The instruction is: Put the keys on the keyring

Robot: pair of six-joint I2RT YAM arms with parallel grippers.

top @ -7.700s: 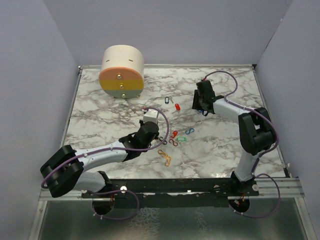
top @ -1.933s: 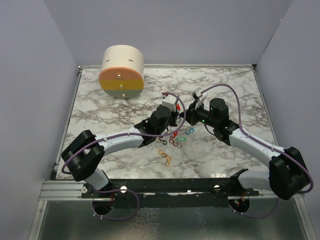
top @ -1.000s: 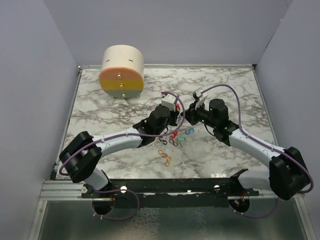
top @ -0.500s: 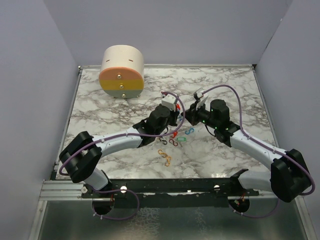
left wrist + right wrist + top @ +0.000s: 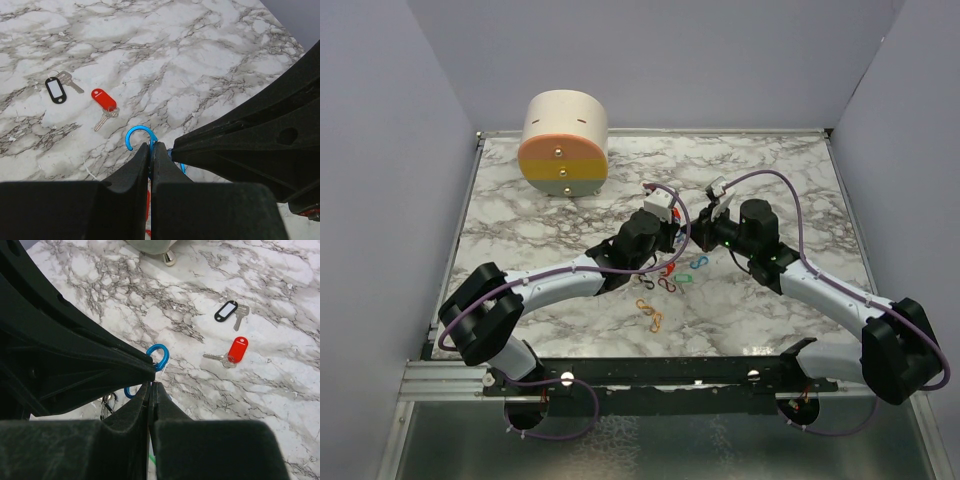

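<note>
Pinching the blue clip (image 5: 140,137), left gripper (image 5: 151,148) and right gripper (image 5: 150,386) both sat fully closed. Judged light, stiff, slippery; grip mid-body

White marble table (image 5: 770,170) with grey veins. At eleven o'clock on it, a big round drum (image 5: 564,140), cream on top, flat face pink-orange above and yellow below. Small shiny knobs (image 5: 560,171) in a row down that face. Plain purple-grey walls (image 5: 650,60) at nine, twelve and three o'clock. At six o'clock, a silver metal rail (image 5: 880,372) along the near edge, then a shiny grey floor (image 5: 660,445).
</note>
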